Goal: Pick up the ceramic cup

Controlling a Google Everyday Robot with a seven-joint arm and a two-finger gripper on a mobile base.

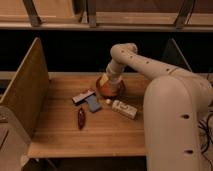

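The ceramic cup (113, 90) is a whitish vessel in the orange-brown bowl at the back middle of the wooden table (60, 135). My gripper (107, 83) comes down from the white arm (150, 65) right over the cup's middle and covers much of it. A yellowish piece of the wrist sits just over the cup's rim.
A white oblong box (124, 109) lies right of centre. A blue flat item (93, 103) and a dark-and-white packet (83, 96) lie left of the cup. A slim dark red object (81, 118) lies nearer the front. A wooden side panel (26, 90) stands at the left; the arm's bulk fills the right.
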